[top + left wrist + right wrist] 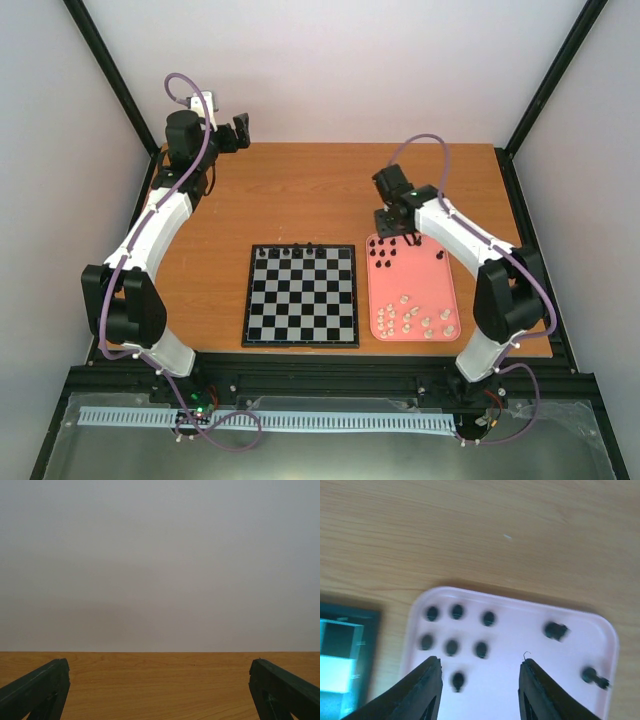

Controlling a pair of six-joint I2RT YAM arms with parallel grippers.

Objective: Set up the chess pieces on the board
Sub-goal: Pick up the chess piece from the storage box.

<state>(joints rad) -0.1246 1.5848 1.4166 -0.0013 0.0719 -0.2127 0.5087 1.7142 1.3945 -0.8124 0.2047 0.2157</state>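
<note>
The board (300, 296) lies at the table's middle, with several black chess pieces (298, 250) standing along its far row. To its right is a pink tray (425, 285). More black pieces (386, 253) cluster at the tray's far end, and cream-white ones (415, 320) at its near end. My right gripper (396, 236) hovers over the far end of the tray (520, 630), open and empty. Below it stand several blurred black pieces (452, 646), one (458, 680) just inside the left finger. My left gripper (240, 130) is raised at the far left, open (160, 680) and empty.
Two black pieces (555, 630) lie apart near the tray's right side. A corner of the board (340, 650) shows left of the tray in the right wrist view. Bare wooden tabletop (330, 190) stretches behind the board, with black frame posts at the corners.
</note>
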